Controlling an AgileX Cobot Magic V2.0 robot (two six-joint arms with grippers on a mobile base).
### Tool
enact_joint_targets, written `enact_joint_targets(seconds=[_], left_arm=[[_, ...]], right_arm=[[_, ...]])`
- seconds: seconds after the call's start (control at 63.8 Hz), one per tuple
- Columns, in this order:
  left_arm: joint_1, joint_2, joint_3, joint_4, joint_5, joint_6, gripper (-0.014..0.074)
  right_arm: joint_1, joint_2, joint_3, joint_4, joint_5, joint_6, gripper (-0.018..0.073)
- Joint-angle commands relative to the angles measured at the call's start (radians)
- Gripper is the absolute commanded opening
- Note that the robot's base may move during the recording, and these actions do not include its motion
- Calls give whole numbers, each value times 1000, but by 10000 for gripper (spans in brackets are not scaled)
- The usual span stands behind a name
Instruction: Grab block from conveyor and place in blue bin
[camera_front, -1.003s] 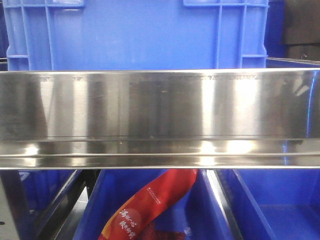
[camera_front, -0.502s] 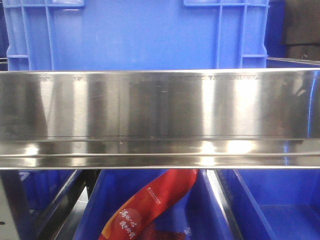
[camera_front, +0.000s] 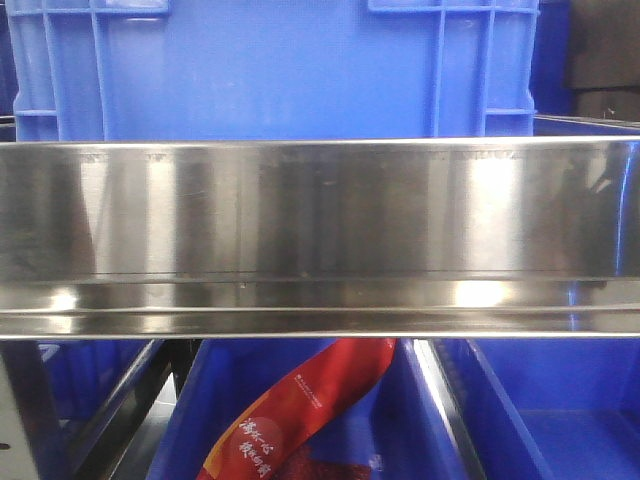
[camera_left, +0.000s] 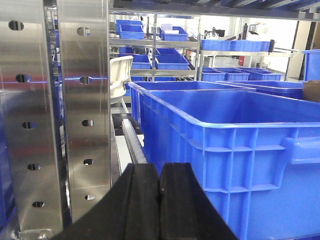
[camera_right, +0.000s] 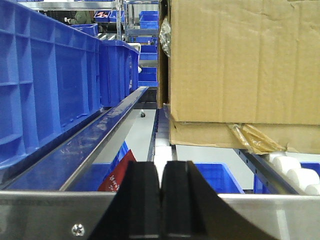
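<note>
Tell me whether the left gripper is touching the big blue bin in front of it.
Apart. The left wrist view shows the left gripper shut at the bottom edge, with the blue bin standing farther back beyond its tips.

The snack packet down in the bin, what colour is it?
Red, with white writing; the snack packet shows best in the front-facing view.

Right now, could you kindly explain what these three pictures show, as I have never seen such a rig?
It is a two-armed robot on a mobile base. The front view looks at a steel rail with a blue bin behind it and a red packet lying in a lower bin. The other two views come from cameras on the wrists. The left end effector is shut and holds nothing, beside a big blue crate. The right end effector is also shut and empty, facing a cardboard box on white rollers. No block shows.
</note>
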Motion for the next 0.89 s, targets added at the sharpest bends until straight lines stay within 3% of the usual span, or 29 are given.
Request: enact_joint_targets(seconds=[0.0,0.455,0.627,0.768,0.878], left_arm=[[4,-5,-1,7,-12,0,-111],[4,-4,-1,9,-12,0,-111],[4,-4,7,179,-12,0,-111],[6,-6,63,184,-18,-5,-111],[17,-30,132,166,-77,-80,-111]], right_arm=[[-4,-3,2,-5,-24,-8,-169],[-4,-3,2,-5,-24,-8,-169],[-4,-3,2,-5,-24,-8,-169],[-4,-3,2,-5,-24,-8,-169],[-4,-3,2,-5,-24,-8,-169]])
